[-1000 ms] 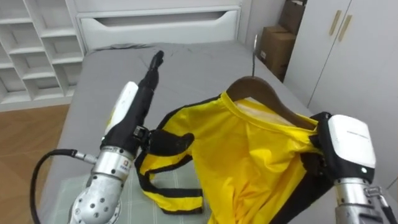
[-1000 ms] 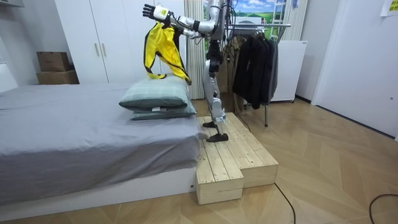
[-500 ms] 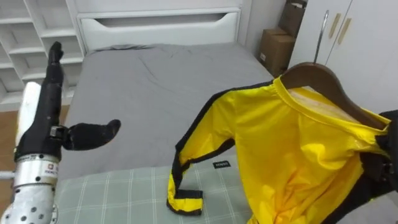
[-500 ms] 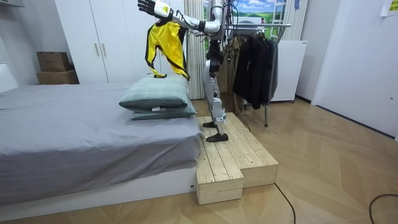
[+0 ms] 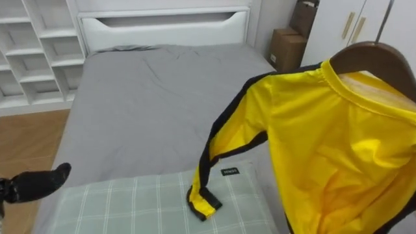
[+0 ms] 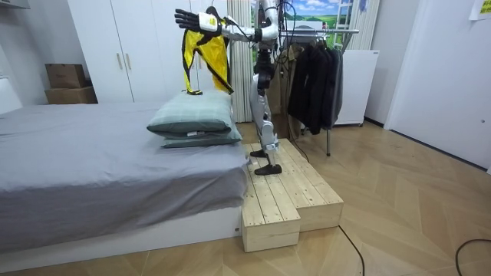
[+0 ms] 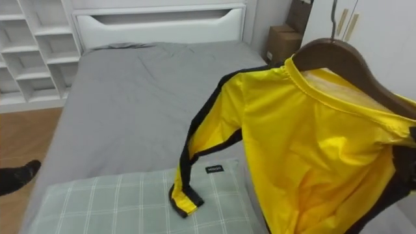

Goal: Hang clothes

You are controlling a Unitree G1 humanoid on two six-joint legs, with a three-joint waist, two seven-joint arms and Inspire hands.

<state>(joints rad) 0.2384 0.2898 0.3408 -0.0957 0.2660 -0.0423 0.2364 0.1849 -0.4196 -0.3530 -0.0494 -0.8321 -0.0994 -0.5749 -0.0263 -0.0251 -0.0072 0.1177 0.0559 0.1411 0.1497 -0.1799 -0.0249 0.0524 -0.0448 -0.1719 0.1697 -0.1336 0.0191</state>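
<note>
Left hand: fingers spread, holding nothing. To its right, the yellow jacket hangs on a wooden hanger, its sleeve reaching the pillow. Right hand: closed, holding the hanger with the jacket.

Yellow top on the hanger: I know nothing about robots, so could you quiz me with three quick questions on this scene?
1. True or false: the yellow top lies flat on the bed.
2. Its dangling sleeve ends over: A a checked pillow, B a chair, C a basket?
3. In the room view, what does the robot stand on?
Key: 1 false, it hangs on a wooden hanger; 2 A; 3 a wooden platform beside the bed.
</note>
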